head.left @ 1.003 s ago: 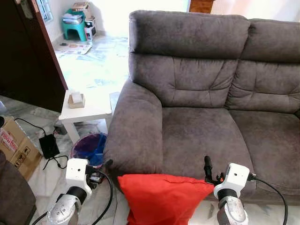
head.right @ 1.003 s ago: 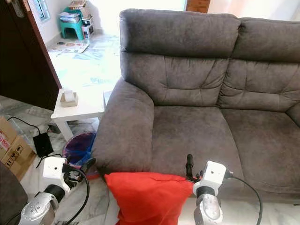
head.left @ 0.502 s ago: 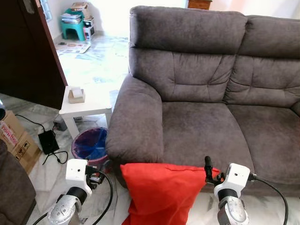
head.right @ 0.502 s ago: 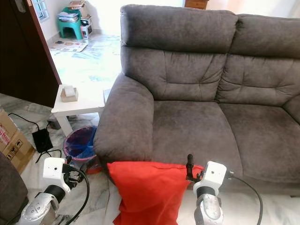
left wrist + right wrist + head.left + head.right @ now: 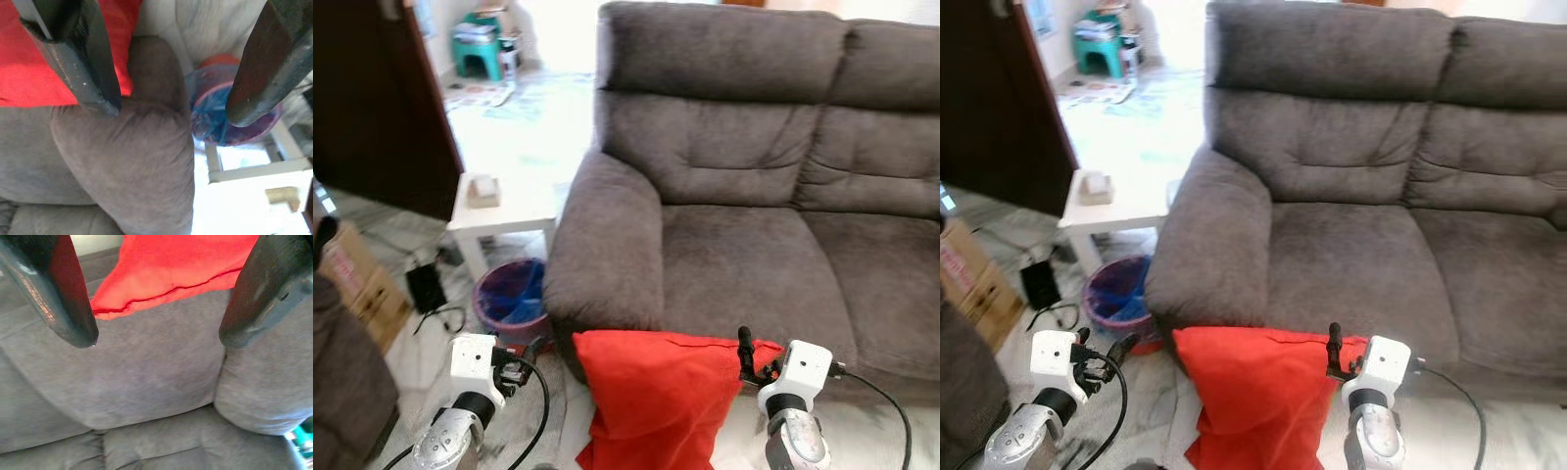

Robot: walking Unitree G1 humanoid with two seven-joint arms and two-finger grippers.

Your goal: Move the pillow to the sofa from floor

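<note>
The left gripper (image 5: 168, 107) and right gripper (image 5: 156, 335) both stood released, fingers spread and clasping nothing. Between them the red pillow (image 5: 656, 397) hung against the front edge of the sofa (image 5: 744, 245), its top edge at the seat. Further left stood a bin (image 5: 512, 302) and a white table (image 5: 504, 215).

Ahead of both spread claws, left claw (image 5: 540, 343) and right claw (image 5: 745, 345), the sofa (image 5: 744, 255) seat lies bare and open, but the red pillow (image 5: 656, 392) fills the gap between them, and the armrest (image 5: 604, 250), bin (image 5: 512, 302) and desk (image 5: 507, 208) crowd beyond the left claw.
</note>
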